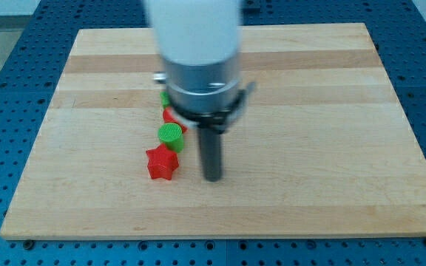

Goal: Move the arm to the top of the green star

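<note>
As seen from the one camera, with the arm's housing blocking part of the block cluster:

Tip (212, 178): lower end of a straight dark rod, resting on the board left of the middle, nearer the bottom edge than the top edge; carries nothing, has no jaws, touches no block.

Tip relative to blocks: to the view's right of the red star, apart from it, with bare wood between; below and right of the green cylinder.

Red star (161, 162): lowest block of the cluster, left of the tip, just below the green cylinder.

Green cylinder (171, 135): round ribbed top, just above the red star, near it or touching; cannot tell which.

Red block (171, 117): only a small patch visible above the green cylinder, shape not readable, rest hidden behind the arm.

Green block (166, 97): sliver of green at the top of the cluster, mostly covered by the grey housing; shape cannot be made out, so whether it is the green star cannot be told.

Arm housing (198, 59): white and grey cylinder, blurred, above the rod, hiding the upper cluster.

Wooden board (331, 133): pale planks on a blue perforated table (6, 89).
</note>
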Tool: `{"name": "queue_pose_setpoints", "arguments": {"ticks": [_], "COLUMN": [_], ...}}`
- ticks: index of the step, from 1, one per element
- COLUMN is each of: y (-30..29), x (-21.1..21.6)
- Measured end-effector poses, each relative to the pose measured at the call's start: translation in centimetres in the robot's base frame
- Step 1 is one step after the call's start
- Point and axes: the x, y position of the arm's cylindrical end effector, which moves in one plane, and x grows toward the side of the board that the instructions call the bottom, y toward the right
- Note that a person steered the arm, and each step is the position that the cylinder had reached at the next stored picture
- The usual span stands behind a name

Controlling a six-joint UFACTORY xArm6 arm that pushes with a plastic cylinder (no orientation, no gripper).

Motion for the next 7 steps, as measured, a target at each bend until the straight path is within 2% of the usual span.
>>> {"name": "queue_pose_setpoints", "arguments": {"ticks": [1,2,4,5,7], "y": [3.8,3.8,3.8,3.6,3.6], "x": [0.0,-2.8,-4.9,-10.1,-10.1]}}
